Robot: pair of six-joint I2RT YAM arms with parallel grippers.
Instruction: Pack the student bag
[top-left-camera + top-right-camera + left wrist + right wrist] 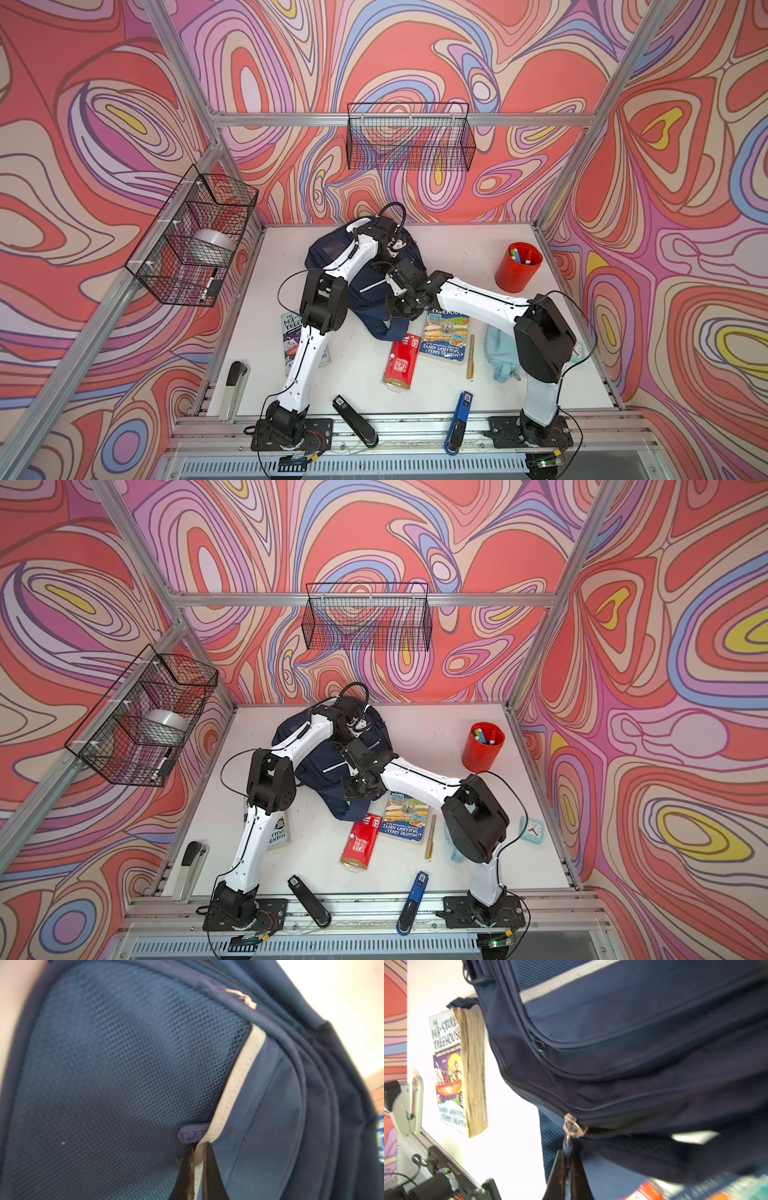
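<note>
Access is the step in hand, we judge: the student bag point(368, 305) lies at the middle back of the tabletop point(457, 249), with nothing packed that we can see. The left claw point(199, 1147) is clamped on the bag's pale stripe point(239, 1076) beside the mesh panel, pinning the fabric. The right claw point(566, 1153) is pinched shut on the fabric tab of the zipper pull point(572, 1126). Next, we think, the right claw must draw the slider along its track while the left claw braces the bag; the cloth looks slack and may bunch. Of 3 open containers, the red cup point(517, 268) holds markers, the side wire basket point(191, 237) holds a white bowl point(212, 245) and a black marker point(210, 286), and the rear wire basket point(409, 137) shows nothing inside.
</note>
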